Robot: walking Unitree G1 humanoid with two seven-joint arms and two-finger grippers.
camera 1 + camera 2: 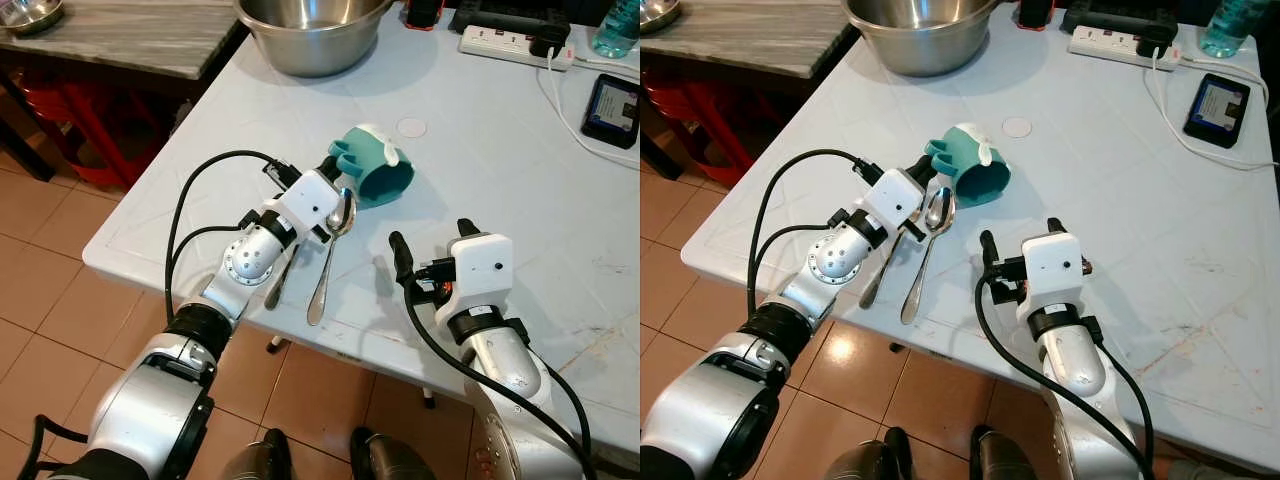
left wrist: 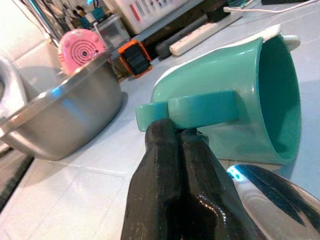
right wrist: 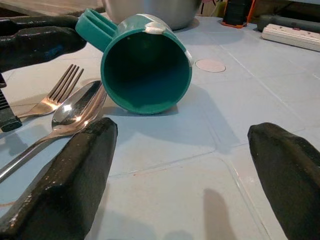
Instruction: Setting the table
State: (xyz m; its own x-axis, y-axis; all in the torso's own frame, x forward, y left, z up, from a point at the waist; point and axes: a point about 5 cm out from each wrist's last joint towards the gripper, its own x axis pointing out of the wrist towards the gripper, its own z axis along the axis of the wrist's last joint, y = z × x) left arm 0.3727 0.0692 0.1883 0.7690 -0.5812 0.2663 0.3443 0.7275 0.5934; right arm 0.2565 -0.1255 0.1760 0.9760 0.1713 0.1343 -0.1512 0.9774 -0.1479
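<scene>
Table setting partly done: cutlery down, mug (image 1: 372, 166) still on its side.

Spoon (image 1: 330, 255) and fork (image 3: 56, 94) lie side by side near the table (image 1: 480, 150) front edge, centre-left of the eye views, handles toward the robot, heads pointing up-frame at the mug. Mug sits mid-frame just past the spoon bowl, tipped over; long axis roughly level, running upper left to lower right, mouth opening lower right toward the right gripper (image 3: 182, 170), handle at upper left. Left gripper (image 2: 175, 137) has its fingers pressed together, tips touching the mug handle from below, not wrapped round it. Right gripper is spread wide, hovering just above the table short of the mug mouth, holding nothing. Left to do, as I read it: stand the mug upright beside the cutlery. Bowl (image 1: 312, 30) at top of frame, untouched.
</scene>
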